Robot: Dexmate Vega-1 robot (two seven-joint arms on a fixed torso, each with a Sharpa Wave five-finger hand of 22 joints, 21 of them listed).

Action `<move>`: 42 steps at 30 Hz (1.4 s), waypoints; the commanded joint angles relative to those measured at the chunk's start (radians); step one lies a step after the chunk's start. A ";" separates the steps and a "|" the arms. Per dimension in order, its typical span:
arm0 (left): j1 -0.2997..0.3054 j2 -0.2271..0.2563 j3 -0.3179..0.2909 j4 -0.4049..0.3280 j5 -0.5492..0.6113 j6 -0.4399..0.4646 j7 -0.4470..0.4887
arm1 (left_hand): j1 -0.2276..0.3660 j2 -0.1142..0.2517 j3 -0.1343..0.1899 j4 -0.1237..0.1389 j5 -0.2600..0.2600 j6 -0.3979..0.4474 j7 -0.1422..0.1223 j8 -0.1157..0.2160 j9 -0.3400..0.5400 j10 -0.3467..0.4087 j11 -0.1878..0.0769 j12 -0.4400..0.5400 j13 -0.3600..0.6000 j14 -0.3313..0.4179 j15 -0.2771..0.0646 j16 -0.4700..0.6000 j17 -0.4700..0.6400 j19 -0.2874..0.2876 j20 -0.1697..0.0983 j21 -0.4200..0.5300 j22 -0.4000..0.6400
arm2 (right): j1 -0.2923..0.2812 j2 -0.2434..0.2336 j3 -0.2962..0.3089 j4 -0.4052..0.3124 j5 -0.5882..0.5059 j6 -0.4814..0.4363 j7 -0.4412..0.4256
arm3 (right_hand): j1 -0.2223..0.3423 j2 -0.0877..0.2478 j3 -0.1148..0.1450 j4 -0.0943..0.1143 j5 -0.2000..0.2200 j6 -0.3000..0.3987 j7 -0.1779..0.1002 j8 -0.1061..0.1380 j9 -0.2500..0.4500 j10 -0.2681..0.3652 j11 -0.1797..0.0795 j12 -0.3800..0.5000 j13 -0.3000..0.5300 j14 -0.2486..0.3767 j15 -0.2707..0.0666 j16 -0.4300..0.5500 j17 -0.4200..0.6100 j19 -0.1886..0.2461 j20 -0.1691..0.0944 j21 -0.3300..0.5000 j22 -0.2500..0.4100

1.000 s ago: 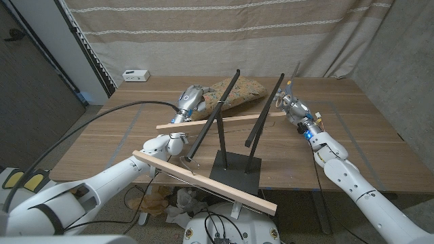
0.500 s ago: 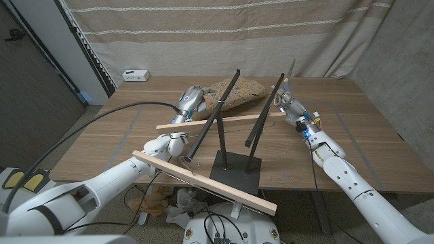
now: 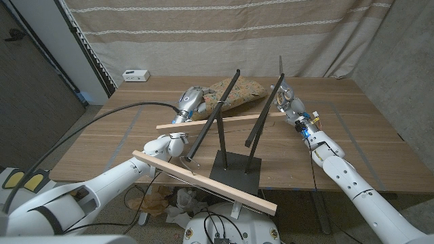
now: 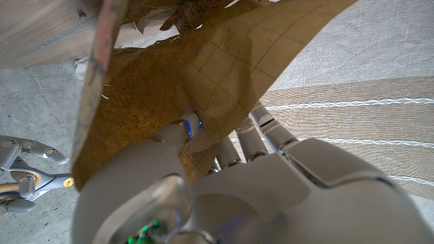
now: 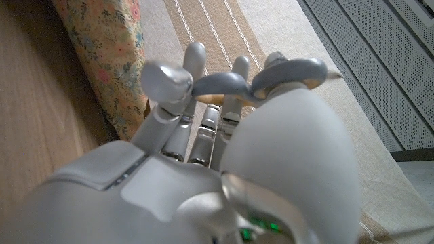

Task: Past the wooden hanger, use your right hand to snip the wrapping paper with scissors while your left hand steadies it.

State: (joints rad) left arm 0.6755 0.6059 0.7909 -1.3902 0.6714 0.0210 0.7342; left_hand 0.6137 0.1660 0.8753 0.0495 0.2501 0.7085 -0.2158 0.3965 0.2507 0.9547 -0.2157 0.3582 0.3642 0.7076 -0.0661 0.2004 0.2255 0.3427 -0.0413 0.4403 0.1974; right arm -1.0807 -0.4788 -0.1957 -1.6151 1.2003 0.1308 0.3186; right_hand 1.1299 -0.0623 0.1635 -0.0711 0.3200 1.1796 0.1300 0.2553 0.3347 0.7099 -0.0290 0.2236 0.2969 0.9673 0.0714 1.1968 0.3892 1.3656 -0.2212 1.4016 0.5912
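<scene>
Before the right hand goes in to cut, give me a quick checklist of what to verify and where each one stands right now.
1. Left hand on the wrapping paper: ok, it grips the paper's near left edge; the left wrist view shows fingers under the sheet.
2. Right hand holding the scissors: ok, fingers through the handles, blades pointing up.
3. Blades open for a snip: cannot tell.
4. Scissors at the paper: not ok, they are held above the table to the paper's right, apart from it.
5. Work zone past the wooden hanger: ok, both hands are beyond it.
</scene>
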 commanded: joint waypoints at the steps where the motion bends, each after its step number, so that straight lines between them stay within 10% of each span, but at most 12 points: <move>1: -0.001 -0.003 0.000 0.009 -0.006 -0.006 0.006 | 0.012 0.004 0.002 -0.007 0.002 0.009 -0.003 0.003 -0.001 0.008 0.002 0.002 0.006 0.011 -0.167 0.001 0.003 0.004 -0.034 -0.002 0.004 | -0.001 -0.005 -0.006 -0.007 -0.025 -0.007 -0.045 | -0.009 0.002 -0.008 -0.001 -0.009 0.010 -0.001 0.010 0.017 0.017 0.000 0.011 0.005 0.422 -0.293 0.011 -0.002 0.000 -0.003 0.002 0.005; 12: 0.013 0.000 -0.007 -0.004 -0.015 0.002 0.007 | 0.012 0.003 0.002 -0.006 0.002 0.008 -0.003 0.003 -0.002 0.008 0.002 0.002 0.007 0.011 -0.166 0.001 0.002 0.004 -0.034 -0.002 0.004 | 0.006 -0.014 -0.010 -0.003 -0.020 -0.037 -0.060 | -0.068 0.022 -0.054 0.022 -0.046 0.027 -0.005 0.033 0.087 0.035 0.003 0.011 0.010 0.413 -0.292 0.042 -0.031 -0.010 -0.003 -0.017 0.002; 22: 0.029 0.003 -0.015 -0.018 -0.021 0.017 0.011 | 0.012 0.003 0.001 -0.005 0.002 0.008 -0.003 0.002 -0.003 0.009 0.002 0.002 0.008 0.012 -0.166 0.001 0.003 0.005 -0.034 -0.002 0.004 | 0.018 -0.035 -0.029 -0.006 -0.091 -0.009 -0.070 | -0.342 -0.094 -0.233 0.131 -0.046 0.073 0.013 0.047 0.136 0.049 0.013 -0.003 -0.008 0.359 -0.294 0.063 0.001 -0.022 -0.003 -0.050 0.028; 35: 0.029 0.003 -0.016 -0.016 -0.020 0.014 0.017 | 0.013 0.003 0.001 -0.004 0.002 0.008 -0.003 0.003 -0.002 0.010 0.002 0.001 0.009 0.013 -0.165 0.001 0.003 0.006 -0.035 -0.001 0.005 | 0.016 -0.064 -0.040 -0.028 -0.132 -0.004 -0.100 | -0.292 -0.088 -0.252 0.107 -0.017 0.178 0.024 0.078 0.138 0.123 0.003 0.009 -0.025 0.358 -0.294 0.065 -0.004 -0.014 -0.003 -0.061 0.046; 42: 0.027 0.004 -0.015 -0.013 -0.018 0.012 0.018 | 0.014 0.004 0.001 -0.005 0.002 0.008 -0.003 0.003 -0.002 0.009 0.002 0.000 0.009 0.013 -0.167 0.001 0.003 0.008 -0.035 0.000 0.006 | 0.015 -0.065 -0.040 -0.027 -0.131 -0.004 -0.110 | -0.104 -0.031 -0.213 0.026 0.026 0.210 0.017 0.179 0.249 0.160 -0.010 0.003 -0.023 0.391 -0.292 0.088 -0.032 -0.002 -0.002 -0.070 0.066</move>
State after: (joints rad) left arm 0.7027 0.6075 0.7764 -1.4053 0.6522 0.0361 0.7478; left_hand 0.6181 0.1704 0.8752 0.0495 0.2499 0.7082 -0.2156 0.3960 0.2460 0.9546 -0.2157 0.3582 0.3692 0.7130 -0.0715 0.2004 0.2254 0.3427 -0.0412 0.4403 0.1974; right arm -1.0641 -0.5284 -0.2289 -1.6304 1.0817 0.1228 0.2243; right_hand 0.9822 -0.1002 -0.0529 -0.0251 0.3354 1.3917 0.1500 0.3986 0.5413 0.8597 -0.0396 0.2236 0.2655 1.0508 0.0088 1.2700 0.3600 1.3591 -0.2122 1.3309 0.6489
